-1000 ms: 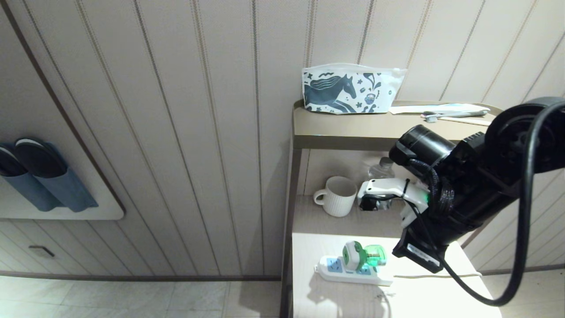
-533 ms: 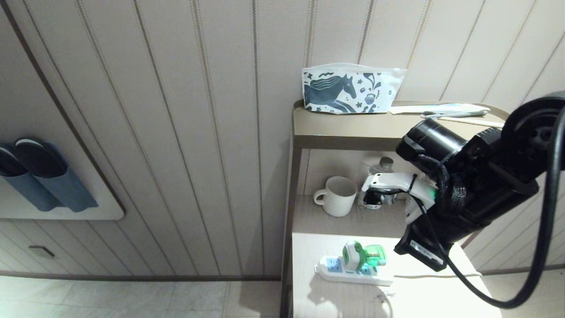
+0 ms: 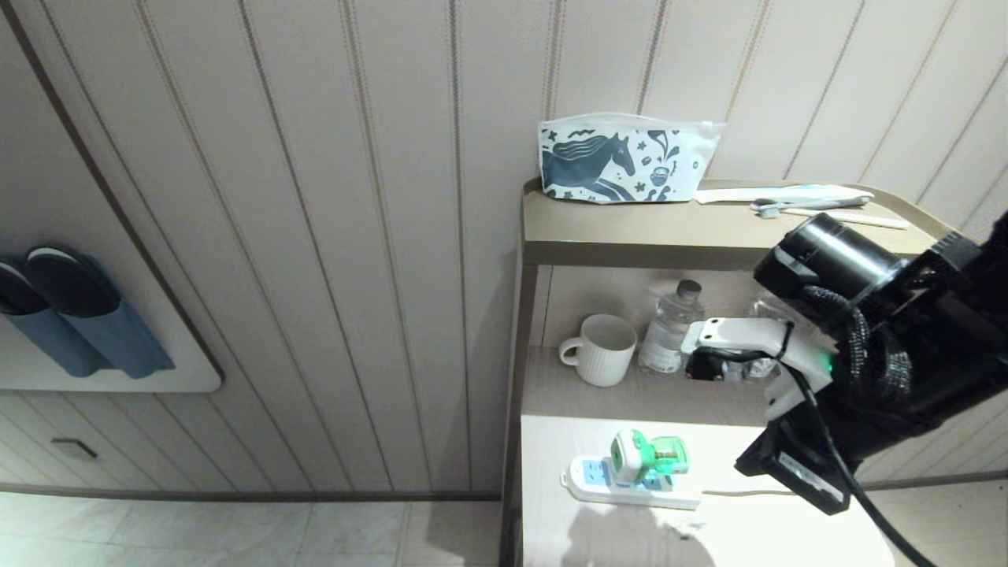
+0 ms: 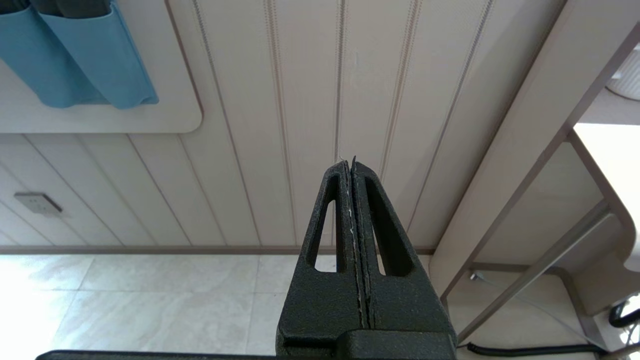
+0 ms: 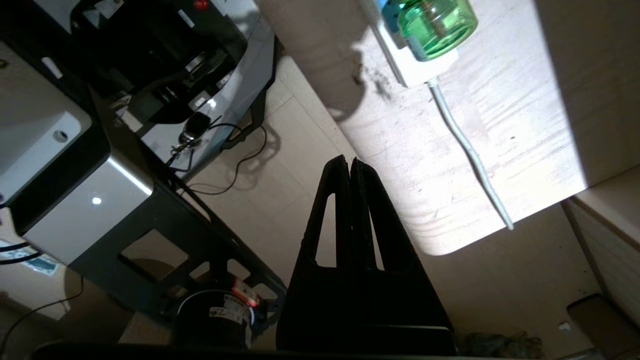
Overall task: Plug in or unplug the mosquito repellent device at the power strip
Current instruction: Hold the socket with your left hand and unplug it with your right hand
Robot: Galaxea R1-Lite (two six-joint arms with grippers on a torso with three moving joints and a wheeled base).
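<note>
While our right end effector hangs closed and empty, the mosquito repellent device sits plugged into the power strip on the surface; left end effector closed, empty; no legible labels.

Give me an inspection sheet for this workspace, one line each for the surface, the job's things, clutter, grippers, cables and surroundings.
Surface: pale shelf, brightly lit, dark specks near its front edge.
Job's things: mosquito repellent device sits on the power strip, apparently plugged in.
Clutter: white mug and water bottle on the shelf's back part; horse-print pouch and toothbrush on top.
Grippers: right gripper shut, empty, off the shelf's edge, away from the device; left gripper shut, empty, parked facing the wall.
Cables: strip's white cord runs along the shelf.
Surroundings: panelled wall, tiled floor, blue slipper holders.
</note>
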